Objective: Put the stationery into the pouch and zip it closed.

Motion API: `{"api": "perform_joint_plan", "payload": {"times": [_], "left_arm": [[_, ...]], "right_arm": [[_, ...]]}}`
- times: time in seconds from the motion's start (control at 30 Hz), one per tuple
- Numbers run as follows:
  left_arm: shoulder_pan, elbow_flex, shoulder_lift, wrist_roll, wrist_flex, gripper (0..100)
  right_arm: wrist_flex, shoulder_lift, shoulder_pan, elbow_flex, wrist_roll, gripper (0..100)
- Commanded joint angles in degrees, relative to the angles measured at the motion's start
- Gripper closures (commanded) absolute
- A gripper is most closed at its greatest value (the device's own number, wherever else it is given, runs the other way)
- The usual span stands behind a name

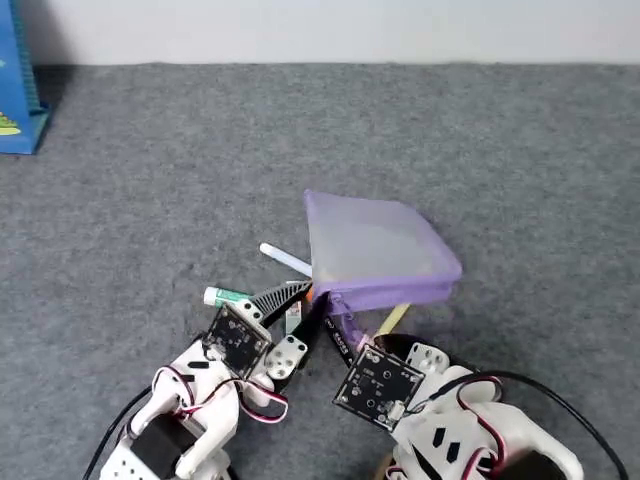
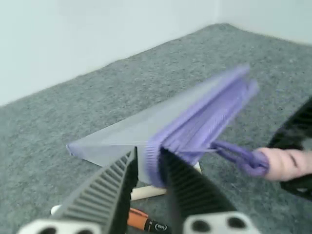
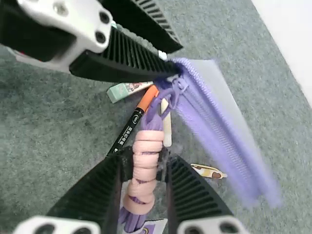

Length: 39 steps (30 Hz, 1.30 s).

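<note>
Trouble first: my left gripper (image 2: 147, 157) is pinched tight on the zip-end corner of the pouch (image 2: 195, 119). My right gripper (image 3: 145, 163) is clamped on the pink pull cord (image 3: 146, 146). The pouch sits mid-table with its zip edge toward 6 o'clock, and that edge looks raised between my two grippers.

The big risk is that the stationery is not yet inside. The orange marker (image 3: 130, 127) lies on the grey mat (image 1: 150, 180) just under the zip. The white pen (image 1: 285, 260) pokes out at the pouch's 9 o'clock, and the green-capped tube (image 1: 226, 296) lies at 8 o'clock. The cream stick (image 1: 393, 320) peeks out at 5 o'clock. If I run the slider now, I reckon I seal an empty pouch.

Second risk: the cord is soft and knotted. A hard tug could slip it through my right jaws, or drag the fabric out of my left pinch. I can't tell whether the teeth are open or meshed.

Around us, a blue box (image 1: 15, 90) stands far off at 10 o'clock, no bother. What's really in the way is my own arms crowding the mouth at 6 o'clock.
</note>
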Motion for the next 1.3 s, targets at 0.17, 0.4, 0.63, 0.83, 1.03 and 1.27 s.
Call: {"api": "perform_joint_plan", "payload": {"times": [0.17, 0.4, 0.63, 0.83, 1.03, 1.27], "left_arm": [[-0.6, -0.2, -0.6, -1.2, -1.1, 99], [-0.7, -0.1, -0.6, -1.2, 1.1, 99], [-0.8, -0.1, -0.6, -1.2, 3.0, 99], [-0.9, -0.1, -0.6, -1.2, 3.1, 99], [-2.5, -0.2, -0.6, -1.2, 4.0, 99], [-5.9, -0.1, -0.6, -1.2, 4.3, 99]], "right_arm": [[0.0, -0.5, 15.1, -3.2, 5.8, 99.1], [0.0, -0.5, 25.1, -3.2, 9.4, 99.1], [0.4, -1.3, 35.9, -6.6, 12.8, 99.1], [0.9, -7.5, 43.3, -6.9, 17.3, 99.1], [3.1, -11.1, 47.9, -6.9, 19.9, 99.1], [2.6, -11.0, 50.9, -6.9, 19.9, 99.1]]}}
